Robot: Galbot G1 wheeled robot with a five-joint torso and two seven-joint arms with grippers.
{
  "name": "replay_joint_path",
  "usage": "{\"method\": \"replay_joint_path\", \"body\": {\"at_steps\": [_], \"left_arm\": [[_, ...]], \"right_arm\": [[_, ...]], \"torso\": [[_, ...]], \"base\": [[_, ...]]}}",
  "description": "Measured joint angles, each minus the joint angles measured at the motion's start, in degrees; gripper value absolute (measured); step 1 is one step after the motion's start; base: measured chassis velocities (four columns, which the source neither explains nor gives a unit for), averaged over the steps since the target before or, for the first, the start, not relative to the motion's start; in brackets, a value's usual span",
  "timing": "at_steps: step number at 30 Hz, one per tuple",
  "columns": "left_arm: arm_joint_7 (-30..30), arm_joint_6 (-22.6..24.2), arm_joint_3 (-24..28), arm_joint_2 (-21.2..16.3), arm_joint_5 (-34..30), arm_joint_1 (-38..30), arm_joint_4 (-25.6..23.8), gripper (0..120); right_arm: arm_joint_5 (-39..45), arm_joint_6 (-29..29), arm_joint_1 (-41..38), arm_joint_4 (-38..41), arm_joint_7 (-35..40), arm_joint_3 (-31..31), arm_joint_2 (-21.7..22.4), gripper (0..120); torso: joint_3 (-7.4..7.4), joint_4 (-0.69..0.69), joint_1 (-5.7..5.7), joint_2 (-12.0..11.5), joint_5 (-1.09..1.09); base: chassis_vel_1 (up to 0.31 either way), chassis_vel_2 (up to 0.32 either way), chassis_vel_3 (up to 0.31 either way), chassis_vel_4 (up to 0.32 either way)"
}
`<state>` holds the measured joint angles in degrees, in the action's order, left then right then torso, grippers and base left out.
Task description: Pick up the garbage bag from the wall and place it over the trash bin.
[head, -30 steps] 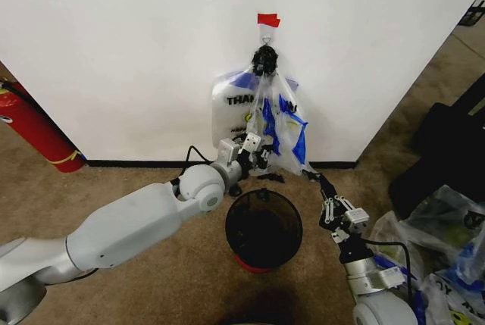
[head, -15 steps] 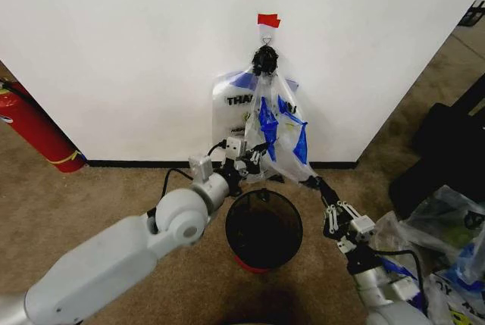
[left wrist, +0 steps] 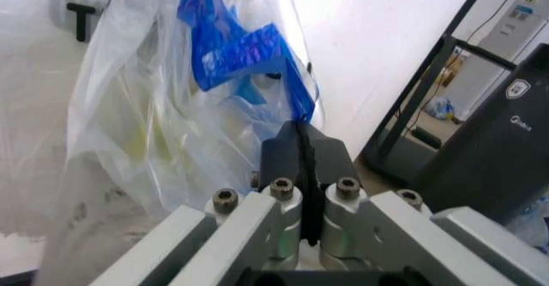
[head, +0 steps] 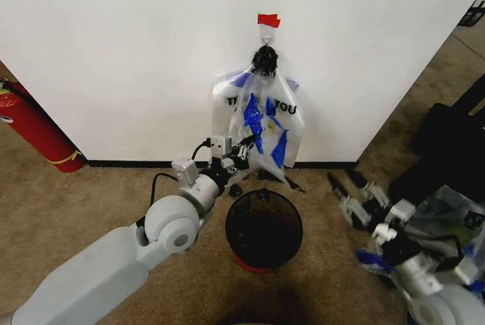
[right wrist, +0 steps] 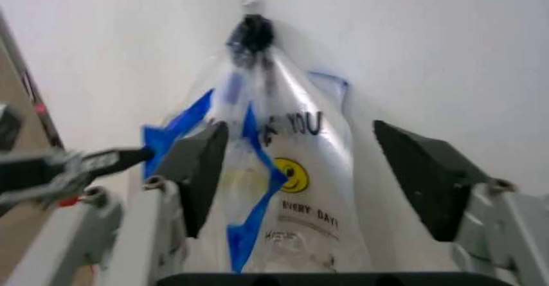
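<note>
The garbage bag (head: 262,129), clear with blue patches, hangs knotted from a small hook (head: 265,37) under red tape on the white wall (head: 114,52). My left gripper (head: 242,148) reaches from the left and is shut on the bag's lower left edge. In the left wrist view its jaws are pressed together, with blue plastic (left wrist: 244,54) running into their tips. Right of the bin and away from the bag, my right gripper (head: 342,179) is open. In the right wrist view the bag (right wrist: 257,170) hangs ahead between its spread fingers. The black mesh trash bin (head: 295,219) stands on the carpet just below the bag.
A whitish "THANK YOU" bag (head: 226,109) hangs behind the garbage bag. A red fire extinguisher (head: 34,132) leans at the far left. Black furniture (head: 447,151) and heaped clear bags (head: 443,207) crowd the right side. A black baseboard (head: 136,164) runs along the wall.
My right gripper has let go of the bag's lower right corner and drawn back to the right. The bag has swung back to hang straighter. My left gripper has risen slightly along the bag.
</note>
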<state>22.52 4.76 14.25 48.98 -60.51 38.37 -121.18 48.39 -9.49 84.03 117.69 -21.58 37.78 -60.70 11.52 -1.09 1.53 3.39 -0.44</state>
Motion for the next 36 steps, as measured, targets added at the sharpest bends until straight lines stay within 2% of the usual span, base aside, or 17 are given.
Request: {"method": "replay_joint_path", "body": {"at_steps": [3,4,9,13,19,20,27,30,32,34,36], "left_arm": [[0.1,0.1,0.0,0.0,-0.1,0.0,0.0,0],[0.1,0.1,0.0,0.0,-0.1,0.0,0.0,0],[0.3,0.5,0.1,-0.1,-0.8,-0.8,-0.1,0],[0.6,0.8,0.1,-0.2,-1.3,-1.2,-0.5,0],[1.6,1.7,0.1,-0.4,-4.1,-1.3,-2.1,0],[1.6,1.7,0.1,-0.4,-4.1,-1.3,-2.1,0],[1.9,2.1,0.1,-0.5,-5.5,-2.1,-2.9,0],[1.9,2.2,0.1,-0.5,-5.5,-2.1,-3.1,0],[1.9,2.2,0.2,-0.5,-5.5,-1.9,-3.1,0],[1.9,2.2,0.2,-0.5,-5.5,-1.9,-3.1,0],[1.9,2.2,0.2,-0.5,-5.5,-1.9,-3.1,0]], "right_arm": [[7.1,3.6,-6.6,-5.1,-1.5,-3.3,2.1,80],[7.1,3.6,-6.6,-5.1,-1.5,-3.3,2.1,80],[14.3,8.1,-20.0,-17.4,-8.7,-10.0,4.6,99],[15.2,9.4,-26.4,-24.0,-12.1,-15.1,4.5,100],[11.0,11.1,-32.7,-30.9,-19.3,-21.1,1.3,78],[11.0,11.1,-32.7,-30.9,-19.3,-21.1,1.3,78],[9.3,11.1,-38.1,-36.0,-15.9,-24.3,-2.2,49],[9.3,11.0,-38.4,-36.6,-15.6,-24.1,-2.5,42],[9.3,10.9,-38.6,-36.9,-15.4,-24.1,-2.6,30],[9.3,10.8,-38.8,-37.0,-15.3,-24.1,-2.7,27],[9.4,10.7,-39.1,-37.0,-15.1,-24.2,-2.8,19]], "torso": [[0.0,-0.02,0.0,0.0,0.0],[0.0,-0.02,0.0,0.0,0.0],[0.0,0.0,0.0,0.0,-0.02],[0.01,0.0,0.01,0.0,-0.01],[0.0,-0.03,0.0,0.0,-0.02],[0.0,-0.03,0.0,0.0,-0.02],[0.0,-0.01,0.0,0.0,-0.03],[0.0,-0.02,0.0,0.0,-0.02],[0.0,-0.03,0.0,0.0,-0.03],[0.0,-0.03,0.0,0.0,-0.02],[-0.01,-0.01,0.0,0.0,-0.02]], "base": [[0.0,0.0,0.0,0.0],[0.0,0.0,0.0,0.0],[0.0,0.0,0.0,0.0],[0.0,0.0,0.0,0.0],[0.0,0.0,0.0,0.0],[0.0,0.0,0.0,0.0],[0.0,0.0,0.0,0.0],[0.0,0.0,0.0,0.0],[0.0,0.0,0.0,0.0],[0.0,0.0,0.0,0.0],[0.0,0.0,0.0,0.0]]}}
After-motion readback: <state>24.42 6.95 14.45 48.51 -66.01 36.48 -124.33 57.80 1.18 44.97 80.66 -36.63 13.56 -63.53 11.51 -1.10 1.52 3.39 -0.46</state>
